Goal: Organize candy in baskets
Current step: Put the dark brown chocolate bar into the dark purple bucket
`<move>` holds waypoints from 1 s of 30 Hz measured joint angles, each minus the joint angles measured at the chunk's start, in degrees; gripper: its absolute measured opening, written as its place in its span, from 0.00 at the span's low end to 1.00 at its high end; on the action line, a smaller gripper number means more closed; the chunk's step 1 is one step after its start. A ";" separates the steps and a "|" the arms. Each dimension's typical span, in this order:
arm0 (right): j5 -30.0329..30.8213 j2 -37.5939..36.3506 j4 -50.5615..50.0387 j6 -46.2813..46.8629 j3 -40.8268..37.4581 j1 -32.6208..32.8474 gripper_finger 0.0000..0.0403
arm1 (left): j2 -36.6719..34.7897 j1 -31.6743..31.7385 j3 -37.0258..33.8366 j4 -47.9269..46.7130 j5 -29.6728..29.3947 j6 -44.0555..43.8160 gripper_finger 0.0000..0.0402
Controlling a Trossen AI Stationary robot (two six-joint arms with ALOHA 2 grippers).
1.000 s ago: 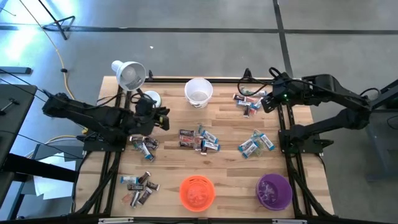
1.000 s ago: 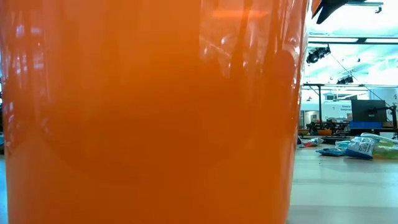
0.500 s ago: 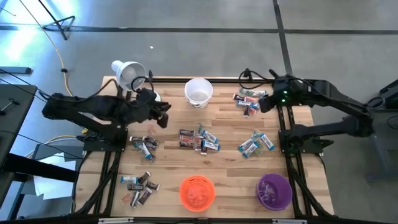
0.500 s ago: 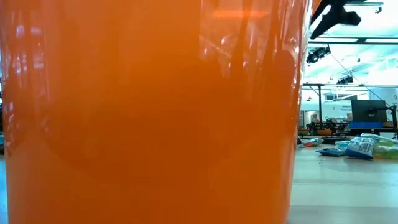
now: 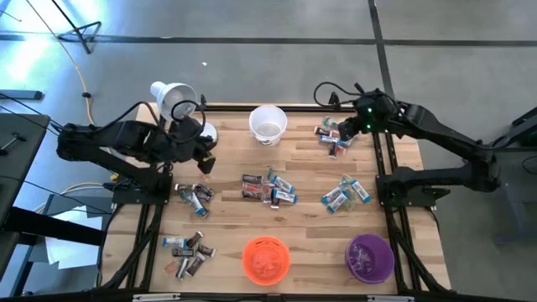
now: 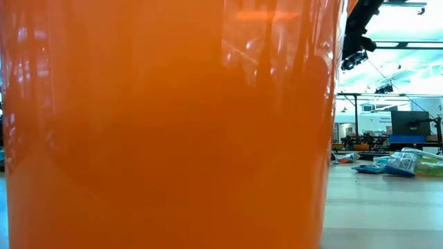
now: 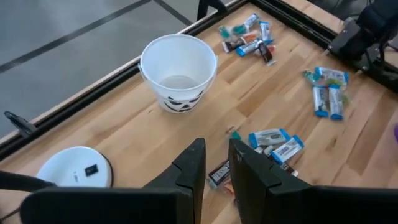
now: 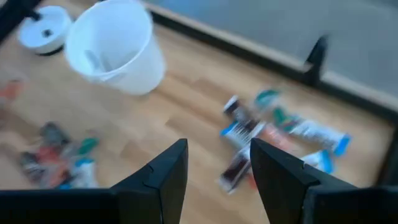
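Note:
Three baskets stand upright on the table: white (image 5: 268, 124) at the far edge, orange (image 5: 266, 258) and purple (image 5: 370, 257) at the near edge. Wrapped candy lies flat in several small heaps: centre (image 5: 268, 189), far right (image 5: 334, 138), right (image 5: 346, 193), left (image 5: 195, 197) and near left (image 5: 188, 252). My left gripper (image 5: 205, 159) hovers above the table beside the lamp base, its fingers a narrow gap apart (image 7: 216, 165), holding nothing. My right gripper (image 5: 346, 132) is open (image 8: 217, 162) above the far-right candy heap (image 8: 261, 134), clear of it.
A white desk lamp (image 5: 174, 101) with a round base (image 5: 204, 132) stands at the far left corner, close to my left arm. The orange basket (image 6: 166, 124) fills most of the low view. Black frame rails run along the table's left and right sides.
My right gripper has swung toward the table's left, out over the far-right candy heap, and has come lower in the low view. My left gripper has drawn back a little toward the table's left edge, near the lamp base. No candy or basket has moved.

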 joint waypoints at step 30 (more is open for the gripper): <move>-5.82 25.09 -7.41 9.02 0.02 -2.57 0.42 | -0.45 1.62 0.01 -9.31 0.70 0.91 0.14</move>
